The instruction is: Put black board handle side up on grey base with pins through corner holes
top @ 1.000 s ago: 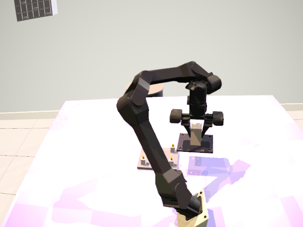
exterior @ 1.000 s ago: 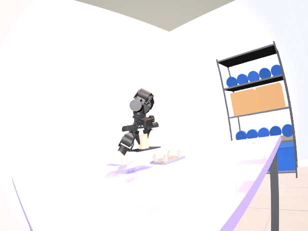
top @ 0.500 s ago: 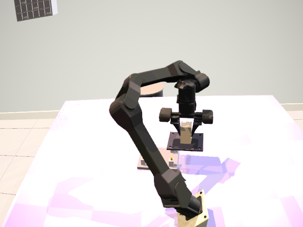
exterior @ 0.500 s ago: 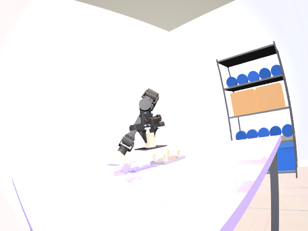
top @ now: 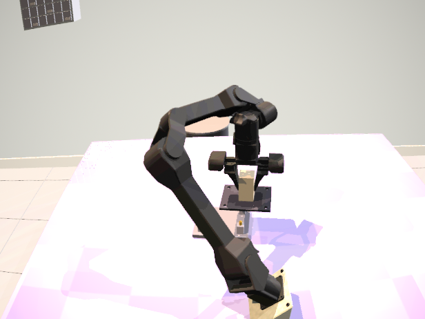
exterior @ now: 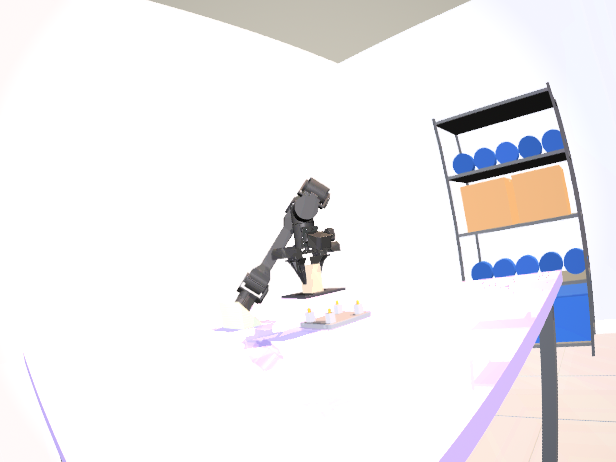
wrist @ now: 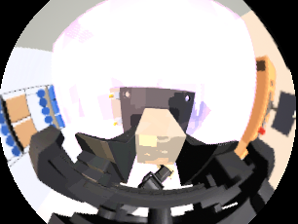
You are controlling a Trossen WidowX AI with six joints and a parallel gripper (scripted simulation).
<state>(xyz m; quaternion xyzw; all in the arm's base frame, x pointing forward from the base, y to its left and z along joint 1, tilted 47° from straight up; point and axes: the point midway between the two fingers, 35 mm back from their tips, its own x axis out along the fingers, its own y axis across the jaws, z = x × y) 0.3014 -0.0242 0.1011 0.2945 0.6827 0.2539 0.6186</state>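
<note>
1. The gripper [top: 246, 188] [exterior: 313, 276] [wrist: 156, 127] is partly open, its fingers closed firmly on opposite sides of the pale square handle [top: 246, 191] [exterior: 313, 281] [wrist: 160, 130].
2. The black board [top: 263, 198] [exterior: 295, 296] [wrist: 170, 97] hangs beneath that handle, handle side up and looking roughly level, well off the table [top: 138, 214] [exterior: 480, 425] [wrist: 146, 49].
3. The grey base [top: 221, 216] [exterior: 342, 319] [wrist: 116, 108] rests on the table. In the top view, the board appears towards one o'clock of it; in the exterior view, towards eleven o'clock.
4. Four posts with gold pins [top: 240, 223] [exterior: 329, 311] [wrist: 116, 124] stand up in the exterior view. Open space separates them from the board, so no pin is in a hole.
5. In the wrist view, two pins show at the board's nine o'clock side; the handle hides part of the board.
6. The shelf rack [exterior: 495, 107] stands towards two o'clock in the exterior view, well apart from the arm.
</note>
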